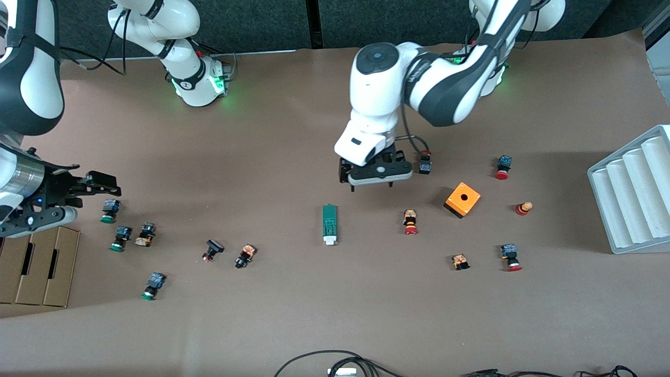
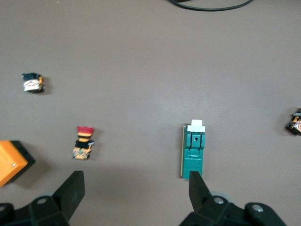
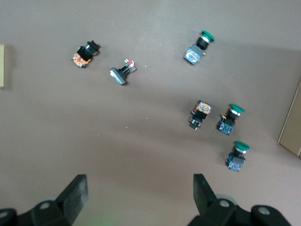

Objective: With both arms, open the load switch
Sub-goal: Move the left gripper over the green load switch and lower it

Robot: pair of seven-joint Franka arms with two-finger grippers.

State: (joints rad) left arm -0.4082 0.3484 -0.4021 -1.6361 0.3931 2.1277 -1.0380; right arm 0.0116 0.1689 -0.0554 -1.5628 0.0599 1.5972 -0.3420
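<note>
The load switch [image 1: 330, 224] lies flat mid-table, a narrow dark-green block whose white end points toward the front camera. It also shows in the left wrist view as the load switch [image 2: 194, 151]. My left gripper [image 1: 372, 187] hangs open over bare table beside the switch's green end, toward the left arm's end. In its own view the left gripper [image 2: 135, 183] holds nothing, and one fingertip [image 2: 196, 182] overlaps the switch's green end. My right gripper [image 1: 91, 199] is open and empty over the right arm's end of the table, shown as the right gripper [image 3: 139, 184] above bare table.
An orange cube [image 1: 462, 199] and several red push-buttons lie toward the left arm's end, beside a grey ribbed rack [image 1: 633, 193]. Green push-buttons [image 1: 110, 209] and a cardboard box [image 1: 36, 264] sit under the right arm. Cables [image 1: 335, 364] lie at the front edge.
</note>
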